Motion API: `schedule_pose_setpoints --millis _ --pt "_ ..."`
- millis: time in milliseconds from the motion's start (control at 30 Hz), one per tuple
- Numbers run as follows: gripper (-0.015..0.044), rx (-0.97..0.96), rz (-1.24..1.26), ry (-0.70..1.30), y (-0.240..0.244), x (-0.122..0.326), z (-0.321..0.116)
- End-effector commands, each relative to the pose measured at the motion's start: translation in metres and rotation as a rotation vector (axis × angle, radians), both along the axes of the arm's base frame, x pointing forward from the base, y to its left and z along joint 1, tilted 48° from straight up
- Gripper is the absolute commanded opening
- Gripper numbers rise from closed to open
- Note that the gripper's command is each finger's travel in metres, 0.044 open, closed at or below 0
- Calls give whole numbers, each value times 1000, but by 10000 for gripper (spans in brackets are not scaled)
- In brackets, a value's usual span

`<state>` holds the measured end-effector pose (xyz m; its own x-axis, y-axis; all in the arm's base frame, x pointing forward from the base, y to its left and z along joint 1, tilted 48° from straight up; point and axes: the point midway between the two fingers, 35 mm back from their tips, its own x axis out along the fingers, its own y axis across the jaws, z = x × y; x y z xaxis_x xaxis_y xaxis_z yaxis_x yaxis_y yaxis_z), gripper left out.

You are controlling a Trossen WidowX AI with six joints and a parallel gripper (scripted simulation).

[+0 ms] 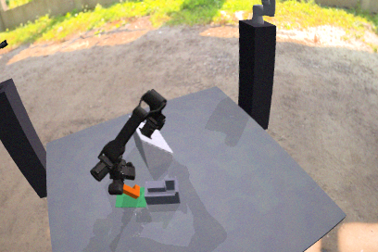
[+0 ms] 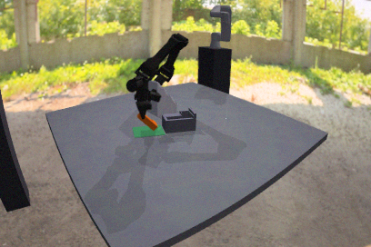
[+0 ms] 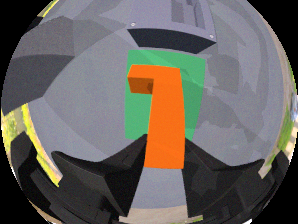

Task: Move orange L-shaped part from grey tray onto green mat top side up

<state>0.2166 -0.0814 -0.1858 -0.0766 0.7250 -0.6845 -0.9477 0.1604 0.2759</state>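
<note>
The orange L-shaped part (image 1: 132, 192) (image 2: 147, 122) (image 3: 167, 115) is out of the tray and tilted. Its L-shaped end is the lower one, over the green mat (image 1: 127, 203) (image 2: 143, 133) (image 3: 134, 117) on the side toward the tray. My gripper (image 1: 122, 189) (image 2: 143, 116) (image 3: 164, 139) is shut on the opposite, raised end, with a finger on each side. I cannot tell whether the low end touches the mat. The grey tray (image 1: 162, 198) (image 2: 179, 124) (image 3: 150, 15) stands beside the mat, its pocket empty.
A pale wedge-shaped block (image 1: 156, 140) stands behind the tray, below the raised arm. A dark pillar stands past the table's far corner, and another pillar (image 1: 16, 134) (image 2: 4, 145) stands to the left.
</note>
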Motion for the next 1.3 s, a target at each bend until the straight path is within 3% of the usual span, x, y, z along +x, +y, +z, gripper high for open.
schedule_pose_setpoints --millis 0,33,367,533,633,1267 --pt "0 3 -7 0 1 1 0" --pt "0 0 0 0 0 0 0" --pt "263 0 0 0 -3 1 2" --pt "394 -2 -5 1 -45 7 39" --pt "400 -1 -7 2 -65 7 60" --pt "400 -13 -21 -13 -65 11 57"
